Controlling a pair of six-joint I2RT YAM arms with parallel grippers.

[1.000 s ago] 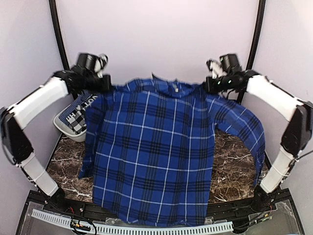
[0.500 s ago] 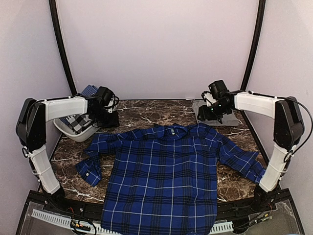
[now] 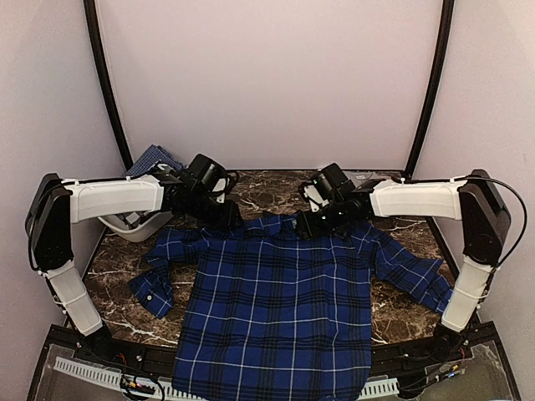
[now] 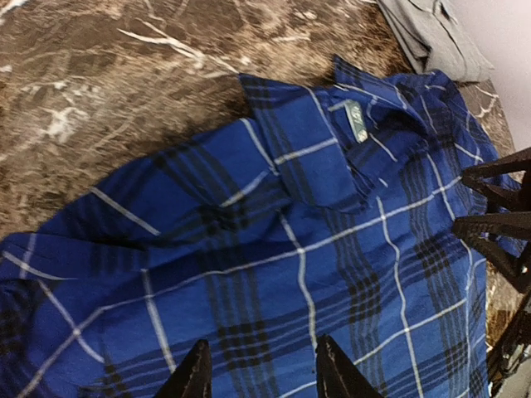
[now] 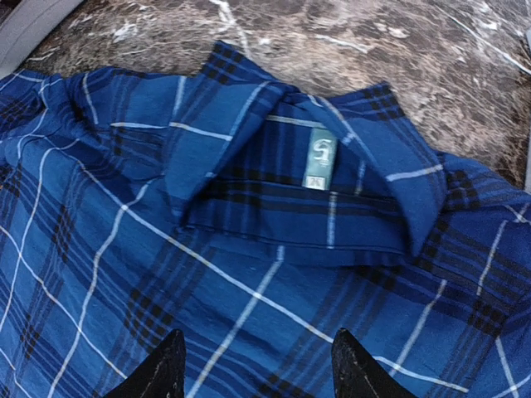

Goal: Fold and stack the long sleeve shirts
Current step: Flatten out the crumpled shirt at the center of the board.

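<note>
The royal-blue and black plaid shirt (image 3: pixel 276 309) lies spread flat on the marble table (image 3: pixel 117 267), collar (image 5: pixel 307 124) at the back, sleeves out to both sides. Its hem hangs over the near edge. My left gripper (image 4: pixel 262 342) hovers open just above the cloth left of the collar, nothing between its fingers. On the collar's right side my right gripper (image 5: pixel 259 332) stands open over the shirt's back, also empty. The plain grey shirt (image 4: pixel 436 37) lies at the back right, largely hidden by the right arm in the top view.
A white basket (image 3: pixel 125 225) holding checked cloth sits at the back left, behind the left arm. Black frame posts (image 3: pixel 104 83) rise at both back corners. Bare marble shows beside each sleeve.
A second ago both grippers held the plaid shirt up by its shoulders. They let go, the shirt dropped flat onto the table, and both open grippers moved inward and down toward the collar.
</note>
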